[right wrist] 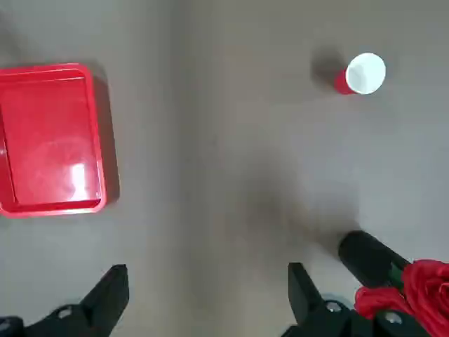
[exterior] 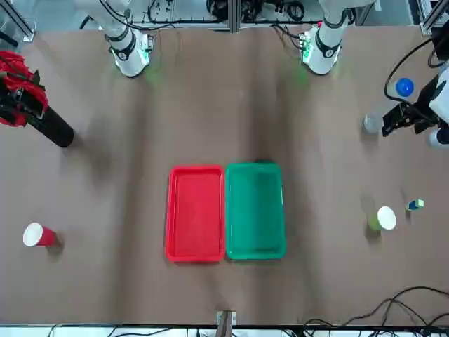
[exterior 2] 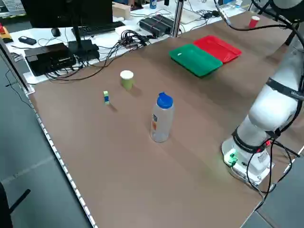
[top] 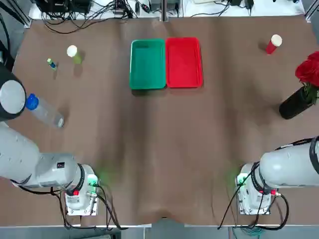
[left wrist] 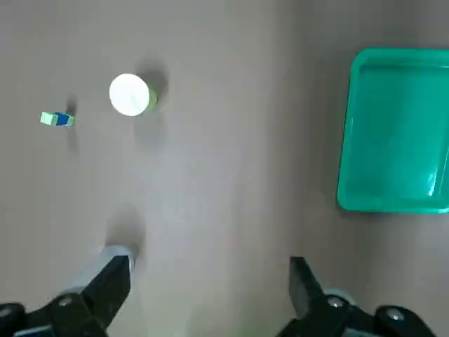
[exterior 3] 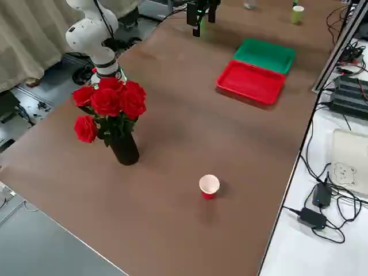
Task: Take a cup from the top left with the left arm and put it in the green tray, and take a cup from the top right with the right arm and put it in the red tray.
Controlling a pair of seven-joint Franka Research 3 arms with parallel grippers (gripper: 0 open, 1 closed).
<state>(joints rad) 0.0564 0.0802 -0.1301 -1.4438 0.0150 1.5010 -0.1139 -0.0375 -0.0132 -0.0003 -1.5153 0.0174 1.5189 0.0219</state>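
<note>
Top view: lying side by side, touching, near the table's far edge at its middle, green tray on the left, red tray on the right. Standing near the far left corner, green cup, with a small block just beside it toward the left edge. Standing near the far right corner, red cup. Standing by the left edge, bottle; by the right edge, dark vase holding roses.

Front view: hanging over the right edge by the bottle, left gripper. Sitting well apart from both trays, the green cup and the red cup.

Left side view: standing upright, bottle nearest the camera, green cup and block beyond it.

Right side view: standing alone toward the camera, red cup, well apart from the vase.

Left wrist view: spreading wide open and holding nothing, left gripper, hanging high above bare table. Showing beyond it, green cup, block and part of the green tray.

Right wrist view: gaping wide and holding nothing, right gripper, likewise high over the table. Showing beyond it, red cup, red tray, vase.
</note>
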